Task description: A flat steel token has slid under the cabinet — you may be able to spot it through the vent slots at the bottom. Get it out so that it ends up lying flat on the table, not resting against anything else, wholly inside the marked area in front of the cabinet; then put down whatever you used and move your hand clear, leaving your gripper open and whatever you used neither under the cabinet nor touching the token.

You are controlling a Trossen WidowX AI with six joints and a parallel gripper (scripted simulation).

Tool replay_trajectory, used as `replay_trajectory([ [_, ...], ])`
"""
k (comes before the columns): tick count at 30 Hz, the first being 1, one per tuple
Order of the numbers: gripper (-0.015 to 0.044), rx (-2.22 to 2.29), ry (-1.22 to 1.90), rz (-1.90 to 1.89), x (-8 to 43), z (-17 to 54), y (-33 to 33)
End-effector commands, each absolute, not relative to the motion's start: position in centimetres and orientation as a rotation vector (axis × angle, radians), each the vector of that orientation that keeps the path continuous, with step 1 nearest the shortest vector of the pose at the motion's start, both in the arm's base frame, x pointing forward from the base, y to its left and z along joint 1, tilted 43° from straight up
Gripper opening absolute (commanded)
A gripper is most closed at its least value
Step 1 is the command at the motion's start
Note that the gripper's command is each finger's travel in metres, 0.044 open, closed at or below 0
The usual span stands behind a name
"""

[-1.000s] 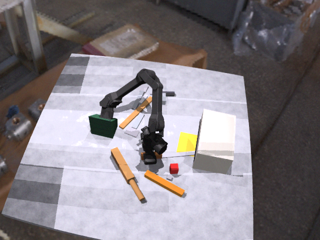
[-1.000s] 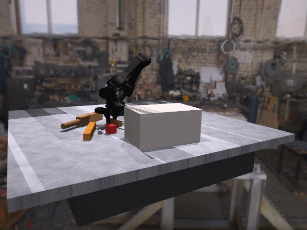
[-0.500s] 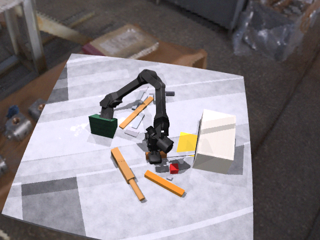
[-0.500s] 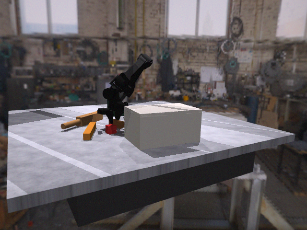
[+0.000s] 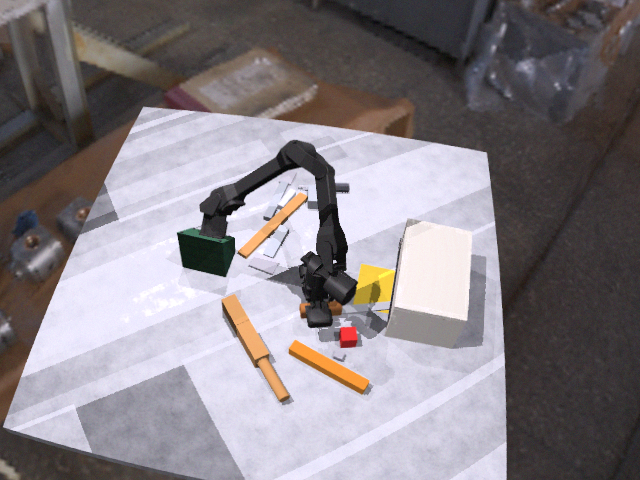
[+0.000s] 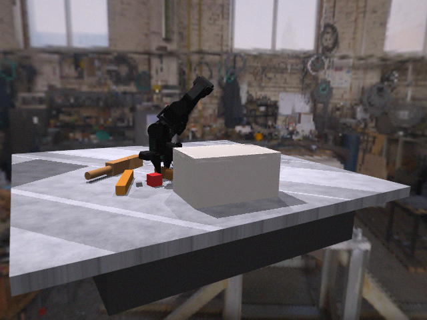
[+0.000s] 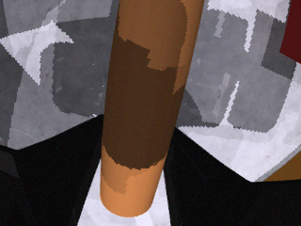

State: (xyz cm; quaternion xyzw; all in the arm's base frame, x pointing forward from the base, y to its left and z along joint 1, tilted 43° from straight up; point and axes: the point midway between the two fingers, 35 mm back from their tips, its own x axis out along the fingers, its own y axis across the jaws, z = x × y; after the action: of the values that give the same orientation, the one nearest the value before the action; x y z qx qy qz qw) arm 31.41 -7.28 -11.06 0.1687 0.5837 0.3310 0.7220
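The steel token is hidden from me: I can't pick it out in any view, so I cannot confirm its place beneath the pale cabinet [image 5: 436, 268] [image 6: 224, 175]. In front of that cabinet lies the yellow marked area [image 5: 369, 284], partly shaded. A thin pale strip [image 5: 382, 306] runs low over the area's near corner toward the cabinet's front, in line with the round orange-brown handle [image 5: 305, 310] [image 6: 167, 173] [image 7: 141, 104]. My gripper [image 5: 318, 311] [image 6: 163, 169] [image 7: 135, 127] is closed on that handle, a black finger against each side, pointing down close to the table. Just beside it sits a red cube [image 5: 348, 336] [image 6: 154, 179] [image 7: 293, 35], then a small grey block [image 5: 339, 356] [image 6: 139, 184] and an orange bar [image 5: 328, 366] [image 6: 124, 182] [image 7: 287, 170] lying flat. Farther off lies a wooden paddle [image 5: 248, 333] [image 6: 120, 165] with a round grip. On my arm's other side, a long orange stick [image 5: 273, 224] lies across some light grey pieces [image 5: 276, 241], near the dark green block [image 5: 206, 255] under my base.
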Motion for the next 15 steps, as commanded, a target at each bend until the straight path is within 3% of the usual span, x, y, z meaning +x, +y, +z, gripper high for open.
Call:
replay_trajectory([
  [1, 0.0000, 0.370, 1.290, 0.729, 32.2, -10.9, -7.2],
  [15, 0.0000, 0.370, 1.289, 0.730, 34.0, -10.4, -6.9],
])
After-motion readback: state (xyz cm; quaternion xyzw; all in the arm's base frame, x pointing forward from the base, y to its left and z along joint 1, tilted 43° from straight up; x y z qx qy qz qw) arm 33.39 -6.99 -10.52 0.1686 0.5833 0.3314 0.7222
